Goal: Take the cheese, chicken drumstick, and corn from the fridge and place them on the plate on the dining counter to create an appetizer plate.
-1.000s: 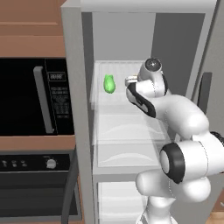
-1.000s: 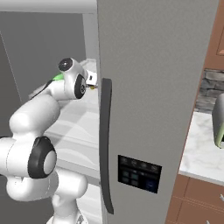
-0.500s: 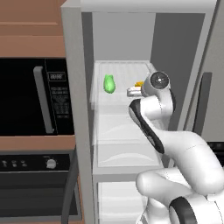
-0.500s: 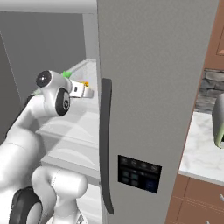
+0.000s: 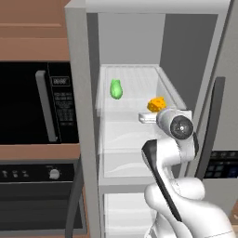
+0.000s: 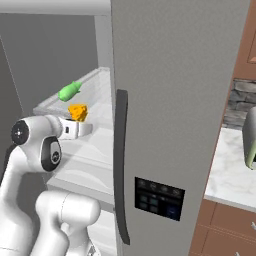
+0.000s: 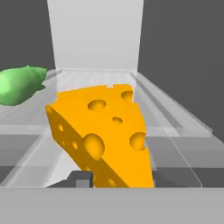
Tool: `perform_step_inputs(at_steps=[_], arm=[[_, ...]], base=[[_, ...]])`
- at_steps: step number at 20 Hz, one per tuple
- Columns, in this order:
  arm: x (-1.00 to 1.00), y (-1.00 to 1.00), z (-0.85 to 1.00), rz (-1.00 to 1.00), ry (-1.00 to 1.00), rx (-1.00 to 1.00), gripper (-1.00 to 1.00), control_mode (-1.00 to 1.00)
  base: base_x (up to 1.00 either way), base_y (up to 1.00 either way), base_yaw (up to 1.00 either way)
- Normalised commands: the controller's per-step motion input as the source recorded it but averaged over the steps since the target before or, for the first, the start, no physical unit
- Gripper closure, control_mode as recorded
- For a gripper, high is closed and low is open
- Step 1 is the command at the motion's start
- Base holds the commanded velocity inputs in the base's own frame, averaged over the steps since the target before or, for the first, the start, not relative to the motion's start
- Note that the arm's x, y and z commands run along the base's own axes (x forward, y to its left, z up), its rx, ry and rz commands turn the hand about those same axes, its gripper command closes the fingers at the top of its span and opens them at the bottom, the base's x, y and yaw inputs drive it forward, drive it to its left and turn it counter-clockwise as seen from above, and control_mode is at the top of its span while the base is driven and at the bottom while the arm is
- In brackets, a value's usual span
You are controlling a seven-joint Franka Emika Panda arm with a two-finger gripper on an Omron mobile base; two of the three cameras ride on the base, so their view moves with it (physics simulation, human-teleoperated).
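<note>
The end effector (image 7: 117, 177) grips the cheese (image 5: 156, 104) just above the front edge of a glass shelf (image 5: 139, 83) inside the open fridge (image 6: 170, 100), while the corn (image 5: 116, 89) lies farther back toward the shelf's left side.

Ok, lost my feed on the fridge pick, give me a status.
Gripper shut on the cheese, in front of the fridge shelf. Corn on that shelf, further in. Nothing blocking the way out.
</note>
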Motion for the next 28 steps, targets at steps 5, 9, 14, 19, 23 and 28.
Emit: perform_step_inputs(at_steps=[5, 9, 14, 19, 23, 28], arm=[[-1.0, 0.0, 0.03, 0.07, -0.19, 0.01, 1.0, -1.0], [-1.0, -0.07, 0.25, 0.06, -0.01, 0.06, 1.0, -1.0], [-0.72, -0.49, 0.0, 0.01, 0.0, 0.07, 1.0, -1.0], [-0.38, -0.26, 0.0, 0.0, -0.01, 0.03, 1.0, 1.0], [0.0, 0.0, 0.0, 0.0, 0.0, 0.0, 1.0, 1.0], [0.0, 0.0, 0.0, 0.0, 0.0, 0.0, 1.0, 1.0]], base=[[0.0, 0.0, 0.0], [0.0, 0.0, 0.0], [0.0, 0.0, 0.0], [-0.34, -0.13, 0.0], [-1.0, -0.36, 0.0], [-0.97, -0.47, -0.16]])
